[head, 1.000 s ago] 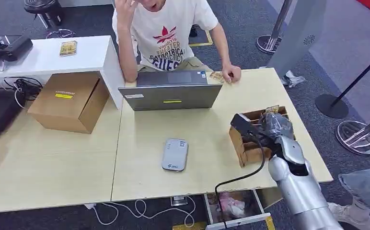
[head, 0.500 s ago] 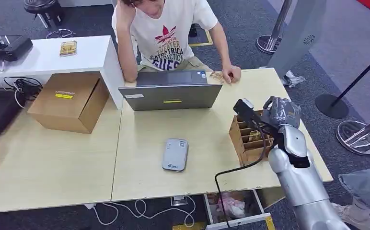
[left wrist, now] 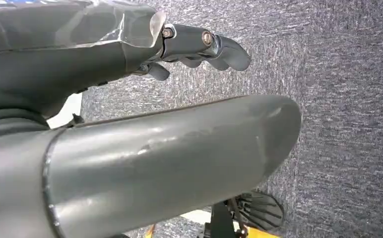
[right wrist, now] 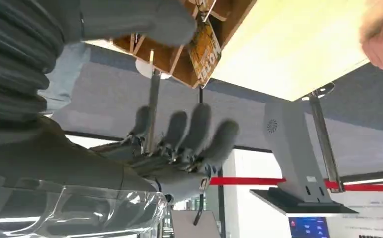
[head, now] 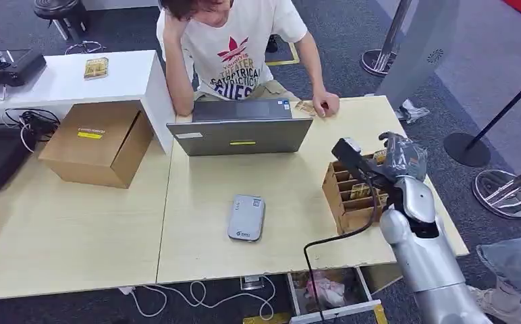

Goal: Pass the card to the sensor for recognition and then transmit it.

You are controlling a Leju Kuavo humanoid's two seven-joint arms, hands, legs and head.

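Observation:
A wooden card rack [head: 347, 199] stands on the right part of the table, with yellow cards [head: 360, 191] in its slots. My right hand [head: 399, 156] hovers at the rack's far right corner. In the right wrist view its fingers [right wrist: 189, 131] are spread and apart from the thumb [right wrist: 145, 20], which lies close beside a yellow card [right wrist: 205, 49] sticking out of the rack [right wrist: 177, 67]; nothing is gripped. The grey sensor [head: 246, 217] lies flat mid-table. My left hand [left wrist: 199, 44] hangs over grey carpet, holding nothing.
A person sits behind a grey laptop [head: 241, 135], one hand [head: 325, 103] resting on the table beside some cards [head: 305, 106]. A cardboard box [head: 99, 142] stands at the left. A black cable [head: 339, 246] runs from my right wrist over the table's front edge.
My right hand has moved from over the rack's near side toward its far right corner, uncovering the slots. The person has leaned their head lower.

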